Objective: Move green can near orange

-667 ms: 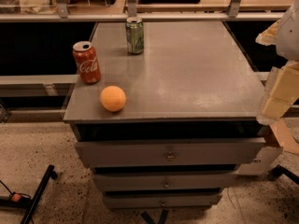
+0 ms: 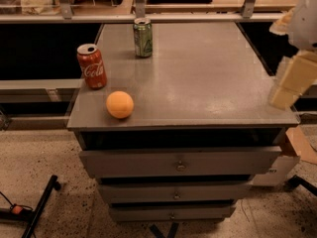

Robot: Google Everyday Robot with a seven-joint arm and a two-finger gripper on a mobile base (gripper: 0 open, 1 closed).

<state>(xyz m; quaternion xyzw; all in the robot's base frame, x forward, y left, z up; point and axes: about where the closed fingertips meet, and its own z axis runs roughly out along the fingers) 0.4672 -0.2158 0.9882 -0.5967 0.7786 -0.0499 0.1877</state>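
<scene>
The green can (image 2: 142, 37) stands upright at the back of the grey cabinet top (image 2: 208, 78), left of centre. The orange (image 2: 119, 104) lies near the front left corner of the same top, well in front of the can. My gripper (image 2: 292, 81) shows as pale blocky parts at the right edge of the view, by the cabinet's right side and far from both the can and the orange. It holds nothing that I can see.
A red cola can (image 2: 91, 66) stands upright at the left edge, between the green can and the orange. The cabinet has stacked drawers (image 2: 178, 165) below. Shelving rails (image 2: 148, 16) run behind. A black stand leg (image 2: 39, 205) lies on the floor at left.
The pale arm parts at the right edge have shifted slightly. The cans and the orange have not moved.
</scene>
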